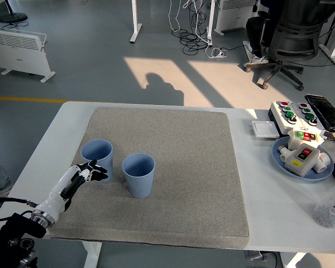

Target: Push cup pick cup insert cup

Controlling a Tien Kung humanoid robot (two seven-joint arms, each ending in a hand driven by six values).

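Two light blue cups stand upright on the grey mat [178, 167]. The left cup [97, 157] is at the mat's left side. The right cup [138, 175] stands just right of it and a little nearer, apart from it. My left hand [88, 171] comes in from the lower left. Its fingers are half open and spread apart, with the fingertips [100, 171] against the near side of the left cup, low on its wall. It holds nothing. My right arm is out of view.
A blue plate [285, 163] with small parts, a button box [295, 113], a white square lid [264, 129] and a clear bottle [330, 207] stand at the table's right side. The white table edge [50, 145] runs left of the mat.
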